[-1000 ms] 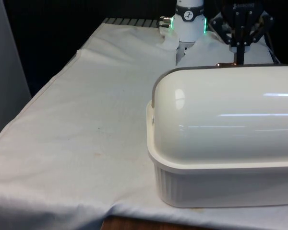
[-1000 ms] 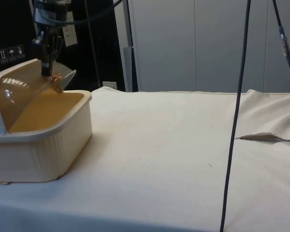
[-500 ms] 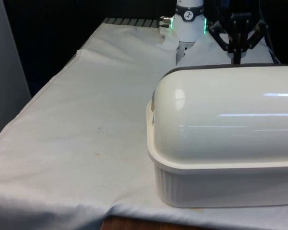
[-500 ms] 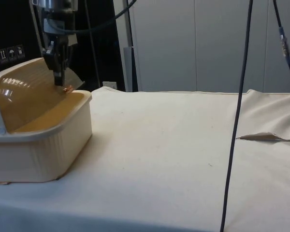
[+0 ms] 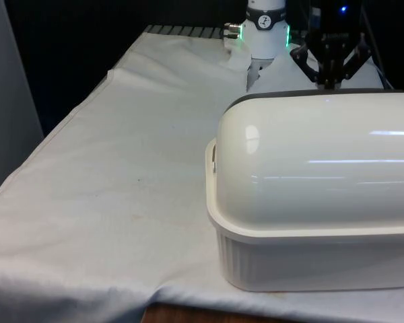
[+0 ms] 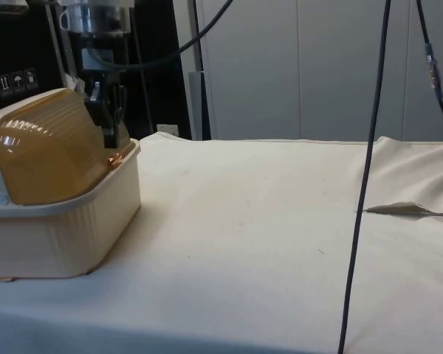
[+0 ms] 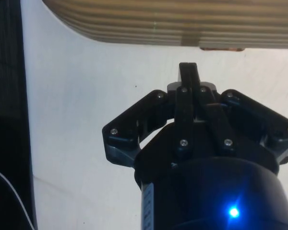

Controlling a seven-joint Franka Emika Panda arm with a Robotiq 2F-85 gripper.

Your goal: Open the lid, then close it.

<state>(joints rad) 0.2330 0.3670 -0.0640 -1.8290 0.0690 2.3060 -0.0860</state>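
Since a second ago the hand (image 6: pixel 112 133) has come down with the lid (image 6: pixel 52 147), which now sits shut on the bread box (image 5: pixel 310 259) at the table's (image 6: pixel 280 243) edge. Its fingers look pressed together, beside the lid's copper handle (image 6: pixel 115 158), apparently gripping nothing. Both steps seem done; only withdrawing remains.
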